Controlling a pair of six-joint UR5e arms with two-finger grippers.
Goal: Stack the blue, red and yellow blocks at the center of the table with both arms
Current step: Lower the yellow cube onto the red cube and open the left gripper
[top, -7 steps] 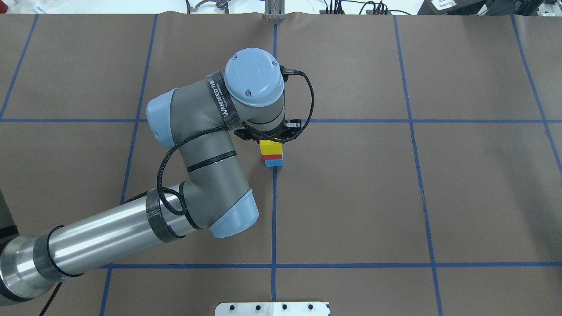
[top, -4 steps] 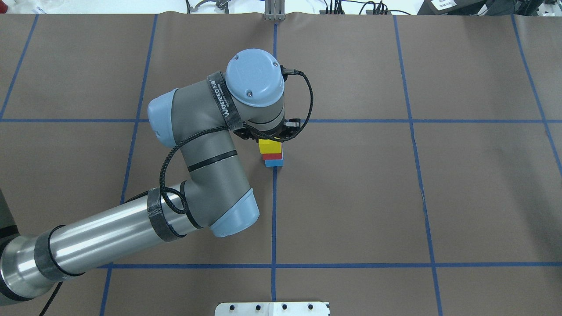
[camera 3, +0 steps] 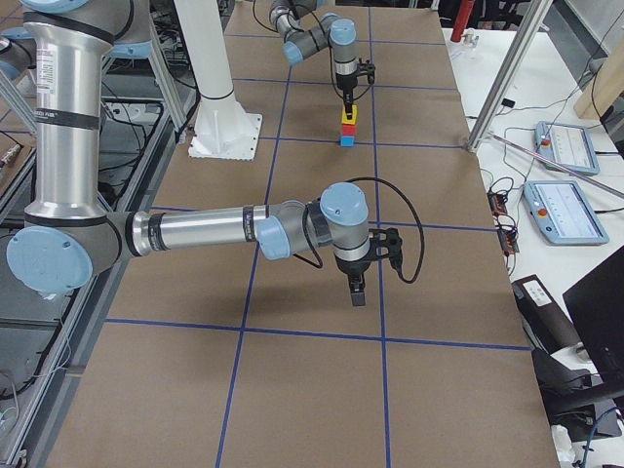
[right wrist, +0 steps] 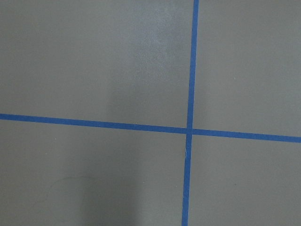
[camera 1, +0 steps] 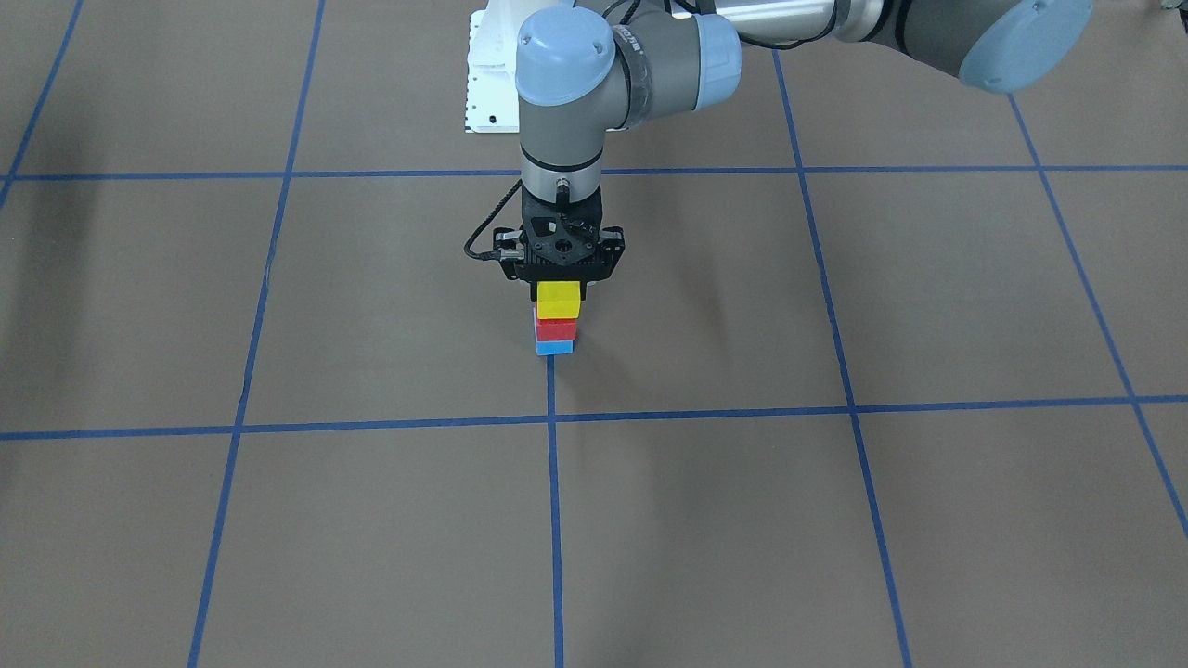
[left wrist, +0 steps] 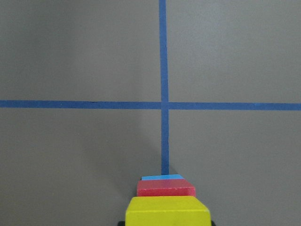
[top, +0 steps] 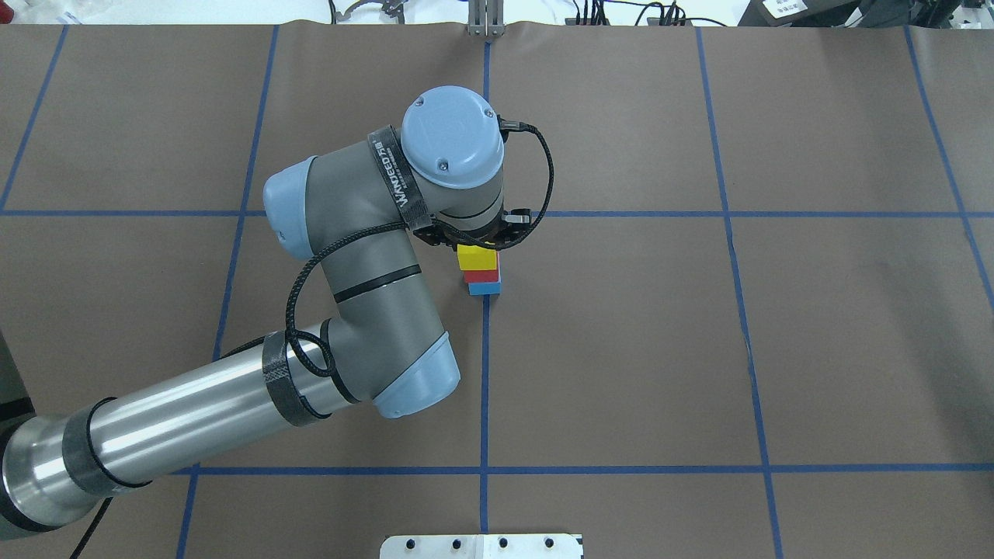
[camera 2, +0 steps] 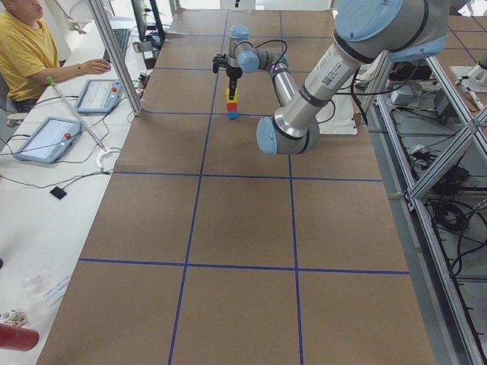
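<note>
A yellow block (camera 1: pixel 559 301) sits on top of a red block (camera 1: pixel 556 328), which rests on a blue block (camera 1: pixel 554 348), by the centre tape crossing. The stack also shows in the overhead view, with the yellow block (top: pixel 476 256) on top. My left gripper (camera 1: pixel 559 289) points straight down over the stack and is shut on the yellow block (left wrist: pixel 167 213); dark fingertips flank it in the left wrist view. My right gripper (camera 3: pixel 357 292) hangs high over bare table, far from the stack (camera 3: pixel 347 127). It shows only in the exterior right view, so I cannot tell whether it is open.
Blue tape lines (top: pixel 484 373) divide the brown table into a grid. The white robot base plate (top: pixel 481 546) is at the near edge. An operator (camera 2: pixel 23 46) sits at a side desk with tablets (camera 2: pixel 46 138), beyond the table's far side.
My left arm and the yellow block have shifted very slightly; the red and blue blocks have not moved.
</note>
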